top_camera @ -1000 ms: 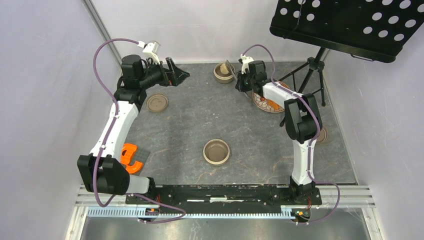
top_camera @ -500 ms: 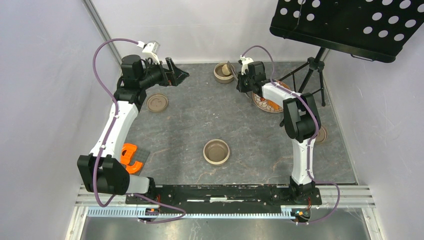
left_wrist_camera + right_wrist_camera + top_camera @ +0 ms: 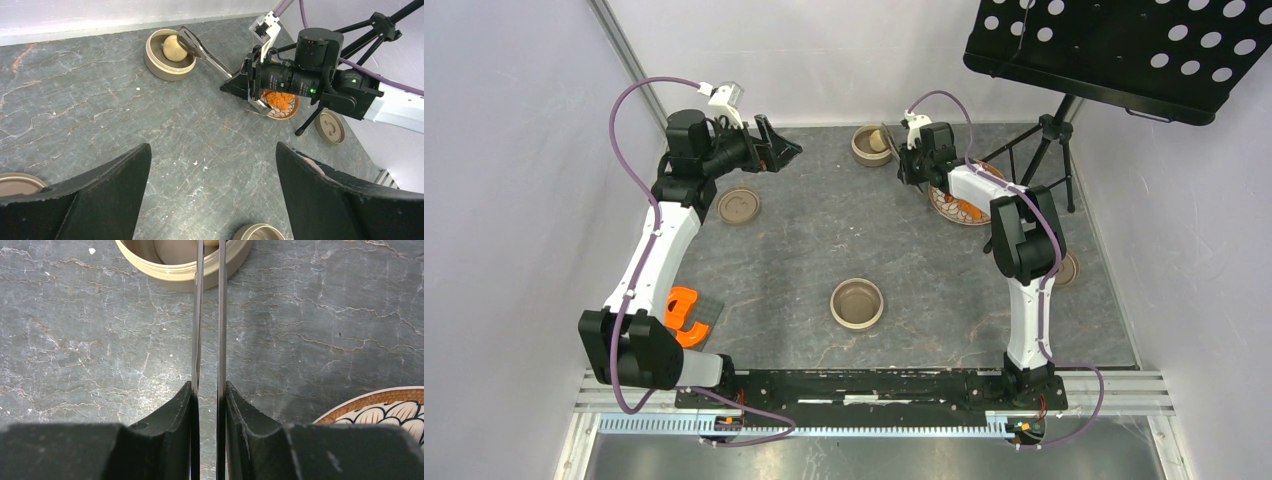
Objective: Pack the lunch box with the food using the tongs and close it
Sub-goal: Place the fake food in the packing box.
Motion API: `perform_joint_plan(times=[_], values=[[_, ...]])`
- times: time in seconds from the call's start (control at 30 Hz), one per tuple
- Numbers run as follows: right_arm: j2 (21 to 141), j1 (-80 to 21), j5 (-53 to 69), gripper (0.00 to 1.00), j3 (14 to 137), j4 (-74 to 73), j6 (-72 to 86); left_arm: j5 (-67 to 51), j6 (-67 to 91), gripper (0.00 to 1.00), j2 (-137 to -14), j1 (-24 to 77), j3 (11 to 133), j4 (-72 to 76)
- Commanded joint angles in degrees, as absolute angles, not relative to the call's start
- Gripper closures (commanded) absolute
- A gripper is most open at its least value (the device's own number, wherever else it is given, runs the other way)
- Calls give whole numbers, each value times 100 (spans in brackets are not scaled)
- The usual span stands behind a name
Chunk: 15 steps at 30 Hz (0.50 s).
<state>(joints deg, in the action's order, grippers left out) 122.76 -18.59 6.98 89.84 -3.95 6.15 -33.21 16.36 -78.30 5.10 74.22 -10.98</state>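
My right gripper (image 3: 207,387) is shut on the tongs (image 3: 221,315), whose two thin arms run between its fingers (image 3: 185,405) with a narrow gap between them. The tongs' tips (image 3: 189,40) hang over the far round tan lunch box container (image 3: 155,67), beside a pale bun piece of food (image 3: 173,48) lying inside it. Orange crumbed food (image 3: 277,100) sits on the patterned plate (image 3: 946,208) under the right arm. My left gripper (image 3: 212,146) hovers open and empty above the table at the back left (image 3: 784,150).
A second tan container (image 3: 857,303) stands at the centre front. Flat tan lids lie at the left (image 3: 738,205) and at the right (image 3: 1069,268). A tripod (image 3: 1044,140) stands at the back right. An orange object (image 3: 686,310) lies near the left arm's base.
The right gripper's jaws have eased a little, and the tongs' arms stand slightly further apart over the far container. The left arm has not moved.
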Motion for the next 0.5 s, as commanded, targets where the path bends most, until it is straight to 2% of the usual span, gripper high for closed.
perform_joint_plan(times=[0.0, 0.07, 0.17, 0.47], values=[[12133, -1833, 708, 71, 9328, -220, 561, -3349, 1415, 0, -7858, 475, 7621, -1011], [12148, -1826, 706, 71, 9384, -275, 550, -3349, 1436, 0, -7857, 475, 7613, -989], [12147, -1828, 722, 57, 9408, -305, 543, -3357, 1446, 0, -7858, 475, 7611, -984], [11993, -1828, 865, 57, 9519, -309, 591, -3358, 1433, 0, -7831, 475, 7605, -992]])
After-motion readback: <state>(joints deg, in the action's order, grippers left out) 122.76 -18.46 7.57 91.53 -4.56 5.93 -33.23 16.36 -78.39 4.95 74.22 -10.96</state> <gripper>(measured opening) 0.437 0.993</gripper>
